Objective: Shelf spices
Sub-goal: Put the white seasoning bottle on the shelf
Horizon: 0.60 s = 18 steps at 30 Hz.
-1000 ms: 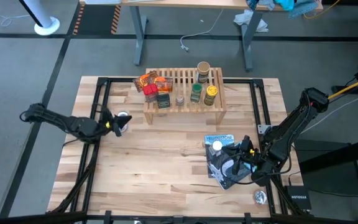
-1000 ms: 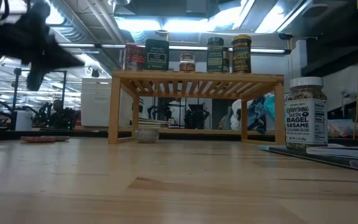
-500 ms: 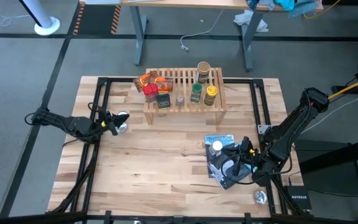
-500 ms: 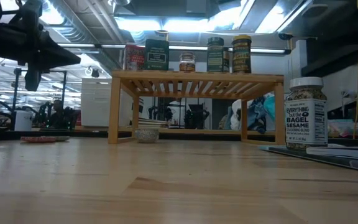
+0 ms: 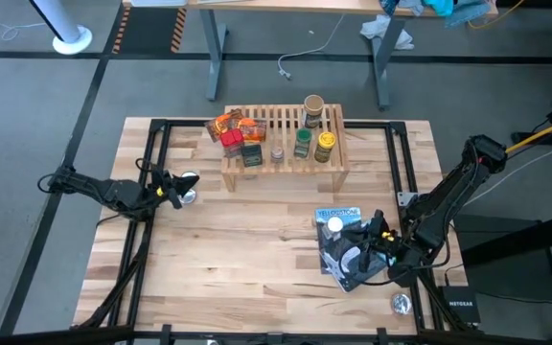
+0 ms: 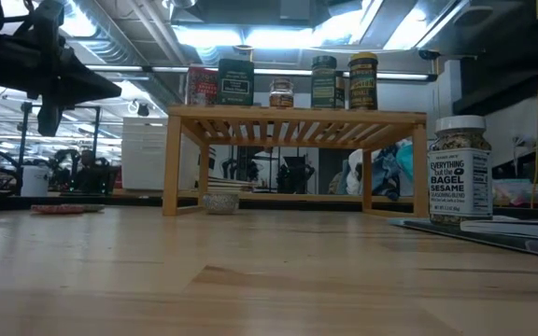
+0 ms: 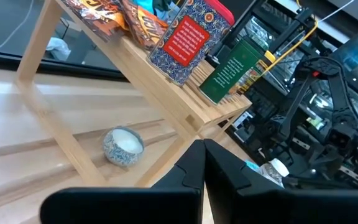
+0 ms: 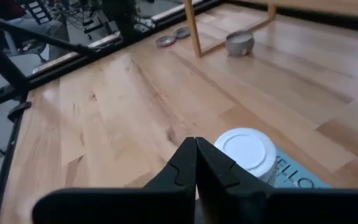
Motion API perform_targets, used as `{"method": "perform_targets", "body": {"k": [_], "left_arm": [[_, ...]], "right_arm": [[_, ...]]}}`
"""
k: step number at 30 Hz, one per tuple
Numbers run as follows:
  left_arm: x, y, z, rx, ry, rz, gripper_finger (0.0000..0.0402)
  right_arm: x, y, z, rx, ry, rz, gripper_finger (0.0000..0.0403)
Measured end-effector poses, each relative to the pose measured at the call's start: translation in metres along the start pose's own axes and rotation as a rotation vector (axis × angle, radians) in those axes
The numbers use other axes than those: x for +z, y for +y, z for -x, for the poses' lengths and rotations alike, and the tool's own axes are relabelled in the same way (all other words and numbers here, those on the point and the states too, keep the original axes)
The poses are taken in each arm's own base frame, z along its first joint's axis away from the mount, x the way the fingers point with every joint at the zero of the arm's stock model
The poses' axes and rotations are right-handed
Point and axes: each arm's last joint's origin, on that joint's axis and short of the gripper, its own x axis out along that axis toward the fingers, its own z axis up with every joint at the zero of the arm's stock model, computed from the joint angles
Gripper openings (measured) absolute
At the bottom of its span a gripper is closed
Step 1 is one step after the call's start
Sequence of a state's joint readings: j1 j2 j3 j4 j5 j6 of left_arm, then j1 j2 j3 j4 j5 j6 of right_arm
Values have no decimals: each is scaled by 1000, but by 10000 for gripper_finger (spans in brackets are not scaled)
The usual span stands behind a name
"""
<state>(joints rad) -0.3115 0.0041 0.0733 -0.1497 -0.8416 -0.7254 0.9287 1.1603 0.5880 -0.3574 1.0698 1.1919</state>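
Observation:
The light-wood shelf (image 5: 284, 144) stands at the table's far middle. On it are orange packets (image 7: 135, 18), a red tin (image 7: 188, 40), a dark green tin (image 7: 232, 71) and several jars (image 6: 336, 82). A white-capped spice jar (image 5: 334, 227) stands upright on flat blue-and-black booklets (image 5: 348, 251) at the near right. My right gripper (image 8: 196, 155) is shut just beside and above the jar's cap (image 8: 248, 152). Whether it touches the cap does not show. My left gripper (image 5: 172, 189) is shut and level at the table's left, pointing toward the shelf (image 7: 166, 93) and holding nothing.
A small patterned bowl (image 7: 123, 146) sits on the table under the shelf, by its left leg (image 6: 170, 163). Flat silver discs lie beside my left gripper (image 5: 189, 184) and at the near right corner (image 5: 401, 304). Black frame rails (image 5: 156, 144) run along the table's sides.
My left arm has drawn back a little toward the table's left edge, uncovering the silver disc beside it, and has kept still for the last half second. Its fingers stay shut.

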Motion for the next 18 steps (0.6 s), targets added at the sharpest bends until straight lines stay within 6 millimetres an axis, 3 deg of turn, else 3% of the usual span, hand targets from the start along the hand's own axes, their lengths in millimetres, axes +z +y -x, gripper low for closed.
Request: {"method": "perform_targets", "body": {"k": [6, 18], "left_arm": [[0, 0, 0, 1, 0, -2, 0], [0, 0, 0, 1, 1, -1, 0]], "right_arm": [[4, -3, -3, -54, -90, -3, 5], [17, -14, -32, -132, 32, -92, 8]]}}
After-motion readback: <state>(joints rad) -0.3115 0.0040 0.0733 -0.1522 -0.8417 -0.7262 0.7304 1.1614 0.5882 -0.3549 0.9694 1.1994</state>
